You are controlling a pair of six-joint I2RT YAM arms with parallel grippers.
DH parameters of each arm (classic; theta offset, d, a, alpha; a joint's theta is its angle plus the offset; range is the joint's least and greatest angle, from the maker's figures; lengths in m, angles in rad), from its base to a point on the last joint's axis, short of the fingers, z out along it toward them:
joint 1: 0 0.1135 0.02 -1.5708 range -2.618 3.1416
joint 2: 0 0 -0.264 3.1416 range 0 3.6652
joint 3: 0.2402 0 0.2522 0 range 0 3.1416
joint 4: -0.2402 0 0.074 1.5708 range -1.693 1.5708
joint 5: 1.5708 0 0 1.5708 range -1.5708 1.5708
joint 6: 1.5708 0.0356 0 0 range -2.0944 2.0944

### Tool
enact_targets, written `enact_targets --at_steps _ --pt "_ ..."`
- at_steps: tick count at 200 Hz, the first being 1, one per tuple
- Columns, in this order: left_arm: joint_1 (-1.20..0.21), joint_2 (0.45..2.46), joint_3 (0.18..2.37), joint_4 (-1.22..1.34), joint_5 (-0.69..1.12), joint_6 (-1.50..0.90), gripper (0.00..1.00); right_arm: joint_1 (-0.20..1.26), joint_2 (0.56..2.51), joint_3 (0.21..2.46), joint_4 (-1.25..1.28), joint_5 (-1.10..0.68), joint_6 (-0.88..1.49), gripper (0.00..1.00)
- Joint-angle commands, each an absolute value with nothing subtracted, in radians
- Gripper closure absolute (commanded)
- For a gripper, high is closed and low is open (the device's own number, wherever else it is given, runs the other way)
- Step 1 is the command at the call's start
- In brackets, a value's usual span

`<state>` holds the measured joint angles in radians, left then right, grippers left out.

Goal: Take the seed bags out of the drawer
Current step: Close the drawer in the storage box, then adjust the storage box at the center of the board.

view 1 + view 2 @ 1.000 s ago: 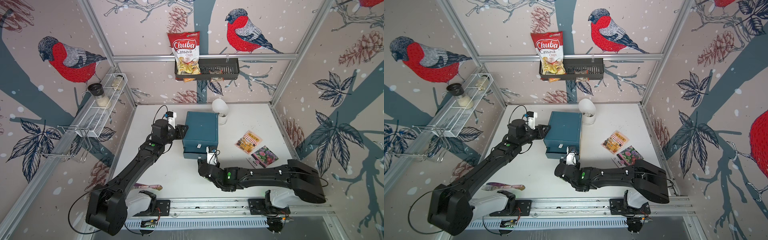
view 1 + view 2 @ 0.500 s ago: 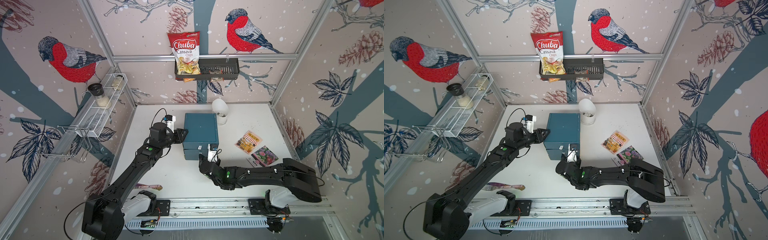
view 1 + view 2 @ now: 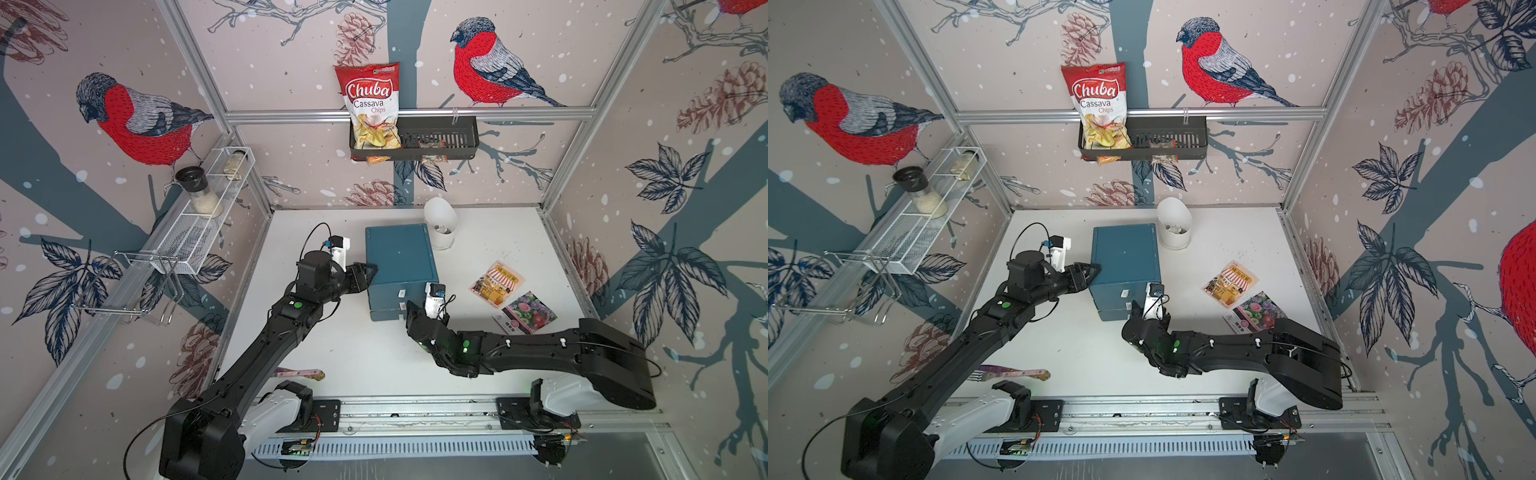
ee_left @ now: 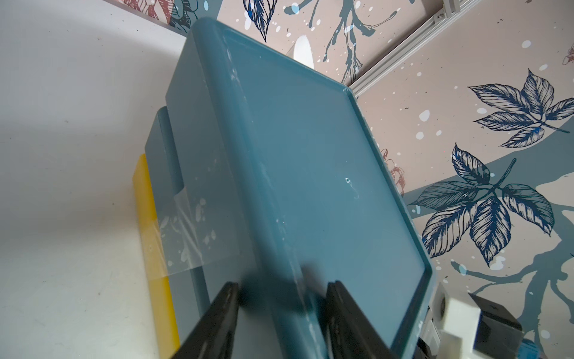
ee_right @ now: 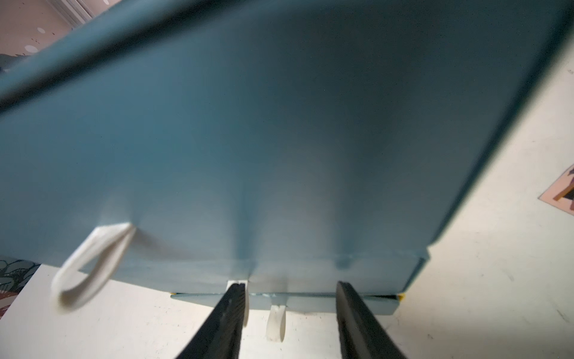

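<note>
Right fingers [image 5: 217, 326] at drawer [image 5: 310, 301], seed bags [image 3: 496, 283] apart

Black arms [image 3: 266, 345], white bases [image 3: 270, 411], green lights [image 3: 297, 304].

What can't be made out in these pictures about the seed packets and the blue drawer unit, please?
1. Blue plastic drawer unit: inside hidden in every view by its top and drawer fronts.
2. Purple-pink flower seed packet: corner covered by the right arm in a top view.
3. Orange-yellow shop-drawing seed packet: cut off by the right wrist view's edge.
4. Small brownish packets in the black wall basket: print too small, both top views.
</note>
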<state>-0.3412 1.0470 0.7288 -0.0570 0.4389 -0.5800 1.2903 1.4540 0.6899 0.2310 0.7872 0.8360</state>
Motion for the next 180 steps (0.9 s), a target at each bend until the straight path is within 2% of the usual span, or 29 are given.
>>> enact_targets --at_steps 1,30,60,77,119,163,180 --pt "-0.344 1.048 0.728 -0.199 0.466 -0.587 0.51 1.314 1.394 0.651 0.267 0.753 0.863 0.48" --pt "-0.344 1.042 0.739 -0.202 0.450 -0.594 0.51 1.374 1.301 0.616 0.198 0.781 0.973 0.49" --pt "-0.344 1.034 0.729 -0.180 0.454 -0.632 0.50 1.381 1.204 0.534 0.203 0.734 1.084 0.77" --pt "-0.344 1.029 0.716 -0.161 0.457 -0.650 0.50 1.369 1.172 0.487 0.222 0.704 1.117 1.00" --pt "-0.344 1.012 0.667 -0.115 0.469 -0.730 0.52 1.348 1.182 0.479 0.182 0.646 1.201 1.00" --pt "-0.344 0.981 0.589 -0.051 0.467 -0.814 0.53 1.335 1.229 0.462 0.291 0.555 1.217 1.00" --pt "-0.344 0.974 0.580 -0.047 0.463 -0.827 0.54 1.315 1.248 0.438 0.375 0.499 1.209 0.94"
